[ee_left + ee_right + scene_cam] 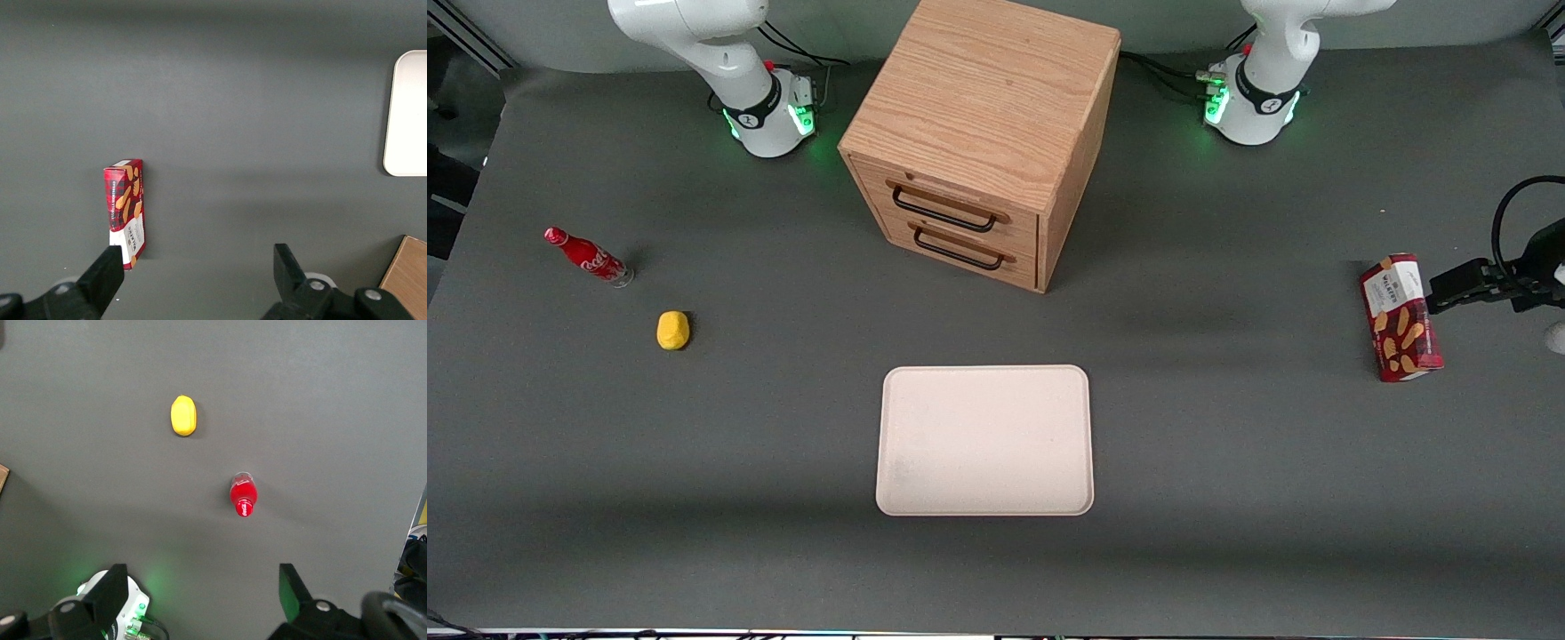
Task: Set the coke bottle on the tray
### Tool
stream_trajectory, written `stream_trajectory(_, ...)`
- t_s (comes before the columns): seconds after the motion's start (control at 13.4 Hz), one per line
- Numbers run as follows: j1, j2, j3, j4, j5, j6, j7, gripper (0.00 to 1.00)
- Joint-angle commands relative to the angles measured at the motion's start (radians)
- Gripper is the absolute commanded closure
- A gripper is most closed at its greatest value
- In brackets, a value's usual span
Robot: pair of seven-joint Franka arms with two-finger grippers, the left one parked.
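one slim glossy coke bottle (243, 495) under spread end effector (203, 597).

Kind of place: robot laboratory, tabletop test bench.
Arms: two white arm bases (763, 111) (1252, 105) with green status lights, mounted along the upper edge of the front view, black cables trailing from each.
Work surface: plain dark grey mat (1227, 498) over the whole table, filling nearly the entire frame.
Staged props: wooden drawer cabinet (983, 98) at upper centre, tray (985, 370) at lower centre, coke bottle (589, 259), yellow lump (673, 330) and red snack box (1400, 318) set out well apart, like test items.
Gripper (200, 597): hanging high above the mat over the coke bottle, black fingers spread wide, seen by its own wrist camera.
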Motion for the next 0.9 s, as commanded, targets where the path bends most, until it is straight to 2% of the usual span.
stream_trajectory(0.0,0.021,-0.030,-0.023,-0.071,-0.037,0.064,-0.004,0.00)
stream_trajectory(0.37,0.018,-0.030,-0.059,-0.246,-0.047,0.261,-0.004,0.00)
stream_trajectory(0.82,0.015,-0.029,-0.109,-0.419,-0.073,0.474,0.094,0.00)
